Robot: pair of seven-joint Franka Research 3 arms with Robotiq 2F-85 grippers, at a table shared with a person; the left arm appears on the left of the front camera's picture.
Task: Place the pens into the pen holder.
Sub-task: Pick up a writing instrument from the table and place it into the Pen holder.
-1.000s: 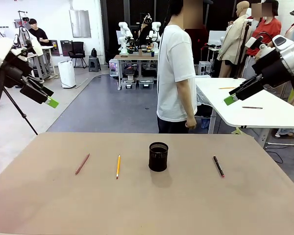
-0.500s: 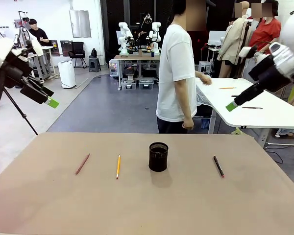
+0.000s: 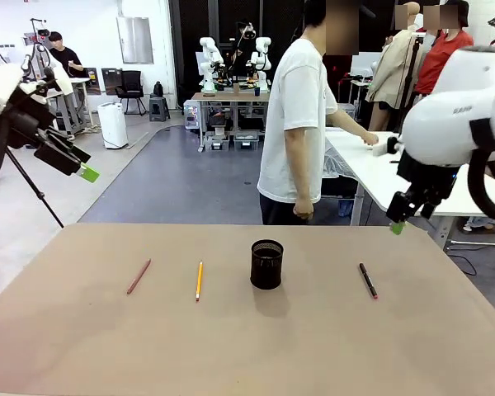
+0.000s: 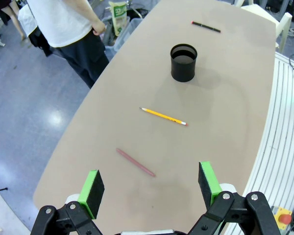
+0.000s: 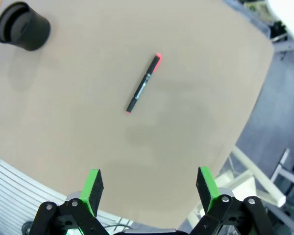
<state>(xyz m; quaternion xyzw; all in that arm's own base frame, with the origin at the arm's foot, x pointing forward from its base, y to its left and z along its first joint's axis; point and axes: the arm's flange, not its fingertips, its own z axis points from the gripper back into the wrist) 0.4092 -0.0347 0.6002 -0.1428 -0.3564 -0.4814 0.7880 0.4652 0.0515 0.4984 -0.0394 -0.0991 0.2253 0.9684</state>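
The black mesh pen holder (image 3: 266, 264) stands upright at the table's middle. Left of it lie a yellow pencil (image 3: 199, 280) and a reddish-brown pen (image 3: 139, 275); right of it lies a dark pen with a red tip (image 3: 368, 280). My left gripper (image 3: 82, 163) hangs open, high off the table's left side. Looking down, its wrist view has the reddish-brown pen (image 4: 135, 162), yellow pencil (image 4: 163, 116) and holder (image 4: 183, 62). My right gripper (image 3: 398, 223) points down, open, above the far right edge. Beyond its open fingers (image 5: 150, 184) lie the dark pen (image 5: 143, 91) and the holder (image 5: 22, 27).
A person in a white T-shirt (image 3: 299, 124) stands at the far edge, turned toward a white table (image 3: 371, 175) behind on the right, one hand on it. A tripod leg (image 3: 33, 188) stands off the table's left side.
My right arm has swung down and inward, its gripper now pointing down near the far right edge. The person has reached out to the white table. My left arm has not moved.
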